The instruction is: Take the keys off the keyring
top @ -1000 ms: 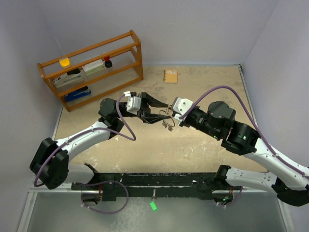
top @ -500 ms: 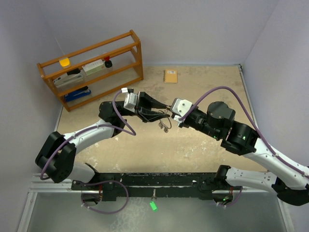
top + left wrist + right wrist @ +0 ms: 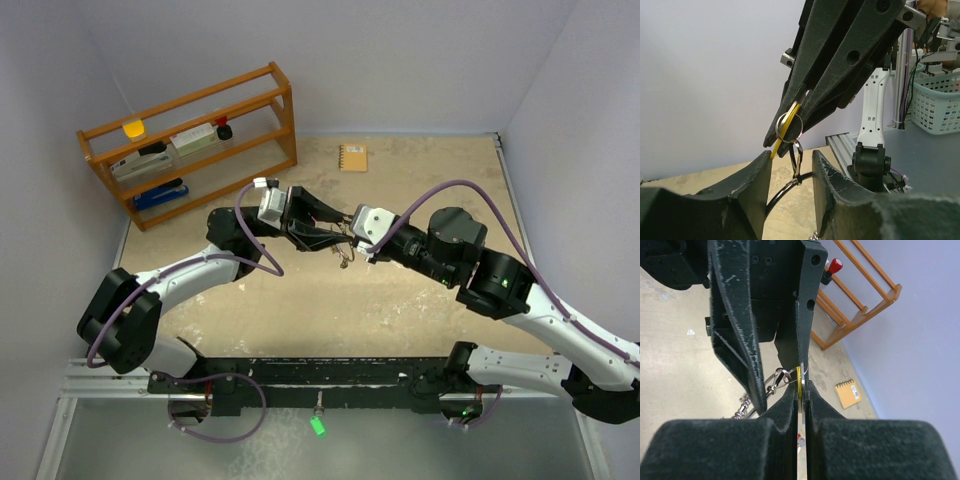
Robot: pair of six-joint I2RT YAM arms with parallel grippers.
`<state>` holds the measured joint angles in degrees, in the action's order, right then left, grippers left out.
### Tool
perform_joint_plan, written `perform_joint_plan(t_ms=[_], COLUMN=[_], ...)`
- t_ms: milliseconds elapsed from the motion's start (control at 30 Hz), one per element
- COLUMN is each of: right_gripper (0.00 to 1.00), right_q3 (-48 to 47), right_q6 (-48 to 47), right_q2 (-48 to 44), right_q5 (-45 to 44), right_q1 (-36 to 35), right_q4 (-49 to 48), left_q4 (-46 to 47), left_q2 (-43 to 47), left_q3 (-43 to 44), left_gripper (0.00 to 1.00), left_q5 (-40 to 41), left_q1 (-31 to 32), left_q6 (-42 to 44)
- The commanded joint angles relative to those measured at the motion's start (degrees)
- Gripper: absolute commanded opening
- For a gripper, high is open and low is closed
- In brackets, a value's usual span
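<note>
My right gripper (image 3: 801,390) is shut on the flat blades of the keys: a yellow one (image 3: 799,382) and a silver one pressed beside it. The thin silver keyring (image 3: 800,126) runs through the keys at the right fingertips (image 3: 810,100), and the yellow key (image 3: 776,149) pokes out below it. A small silver clip (image 3: 796,162) hangs from the ring and passes between the fingers of my left gripper (image 3: 791,155), which stand apart and do not pinch it. From above, both grippers meet nose to nose over the table (image 3: 340,235), with a dangling bunch (image 3: 344,258) under them.
A wooden rack (image 3: 190,140) with small items stands at the back left. A small orange notebook (image 3: 352,157) lies at the back centre. A bead chain (image 3: 740,407) and a black loop (image 3: 785,192) hang from the clip.
Both grippers have risen slightly. The left fingers have closed a little around the clip. The right gripper has stayed shut.
</note>
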<state>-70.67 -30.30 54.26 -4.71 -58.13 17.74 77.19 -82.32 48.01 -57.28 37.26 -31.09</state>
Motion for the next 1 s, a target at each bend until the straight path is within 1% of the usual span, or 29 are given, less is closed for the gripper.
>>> perform_joint_plan(t_ms=[0,67,167,200,300,433,533,700,733,767,833,967], right_gripper=[0.0,0.0,0.0,0.0,0.0,0.0,0.0,0.0,0.0,0.0,0.0,0.0], right_q3=[-4.4,-4.9,-5.2,-5.3,-5.5,-5.7,-5.6,-5.3,-5.2,-5.0,-4.7,-4.6], right_q6=[-2.6,-3.3,-4.3,-4.6,-5.4,-6.4,-7.3,-8.6,-8.8,-9.0,-9.2,-9.3], right_q2=[0.3,0.6,0.5,0.5,0.6,0.6,0.5,-0.1,-0.4,-0.6,-1.2,-2.0], right_q5=[1.0,1.1,1.5,1.5,1.4,1.1,0.6,-0.6,-0.8,-0.9,-1.2,-1.3], right_q1=[-0.1,-0.1,-0.1,-0.1,-0.1,-0.1,-0.1,-0.1,-0.1,-0.1,-0.1,-0.1], right_q4=[-4.0,-3.9,-4.1,-4.2,-4.5,-5.0,-5.7,-7.5,-8.2,-8.7,-9.4,-9.5], left_q4=[2.1,1.9,1.6,1.6,1.3,1.3,1.2,-0.3,-0.8,-1.6,-4.5,-13.9], left_q2=[-0.3,-0.3,-0.4,-0.4,-0.6,-0.7,-0.8,-0.8,-0.8,-0.7,-0.3,1.4], left_q3=[2.3,2.5,2.6,2.6,2.7,2.8,2.8,2.7,2.8,2.8,2.6,2.5], left_gripper=[0.31,0.22,0.14,0.12,0.12,0.14,0.18,0.19,0.16,0.1,0.01,0.0], left_q5=[-1.6,-1.9,-2.0,-2.1,-2.3,-2.5,-2.9,-2.8,-2.7,-2.6,-2.2,-0.3], left_q1=[0.1,0.1,0.2,0.2,0.2,0.2,0.2,0.2,0.2,0.1,0.2,0.2], left_q6=[-1.7,-1.6,-1.5,-1.4,-1.5,-1.7,-1.8,-1.1,-0.5,0.2,2.5,11.1])
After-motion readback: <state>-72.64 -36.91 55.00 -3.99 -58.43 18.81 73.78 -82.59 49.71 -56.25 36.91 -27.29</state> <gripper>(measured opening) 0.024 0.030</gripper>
